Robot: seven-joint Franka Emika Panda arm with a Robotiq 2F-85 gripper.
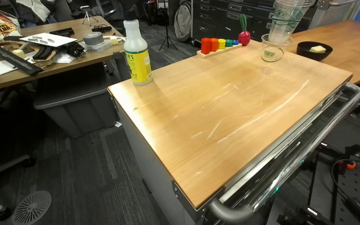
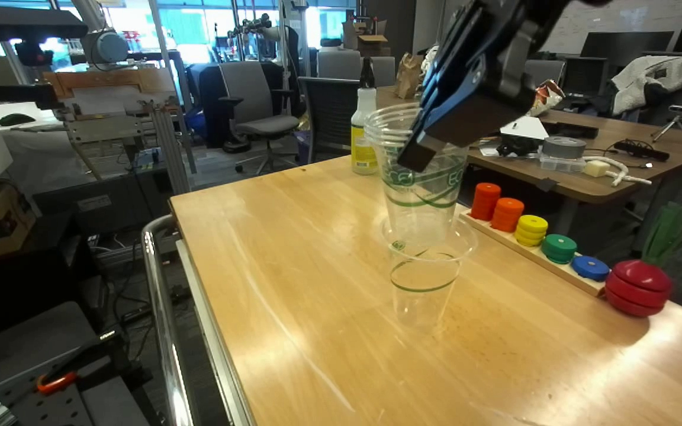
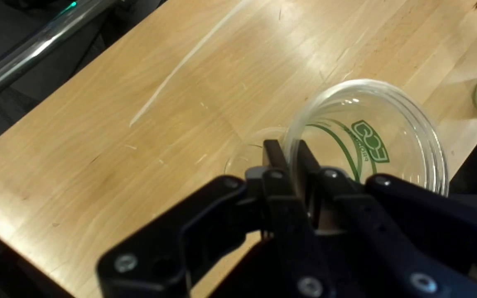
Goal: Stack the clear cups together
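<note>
Inside the edges of the bench [image 2: 270,242], my nearly closed claw [image 3: 288,151] pinches the nested cups [image 2: 419,195] by the rim, probably the best hold on light, flimsy plastic.

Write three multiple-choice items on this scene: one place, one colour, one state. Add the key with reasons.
1. Red toy stands:
A) by the red discs
B) by the blue disc
C) on the floor

2. Bottle label is:
A) blue
B) red
C) yellow

3. Gripper is:
A) shut on the stacked cups
B) open
C) shut on nothing

1 B: both exterior views show the two side by side.
2 C: yellow shows in both exterior views.
3 A: the wrist view shows it pinching them at one side.
</note>
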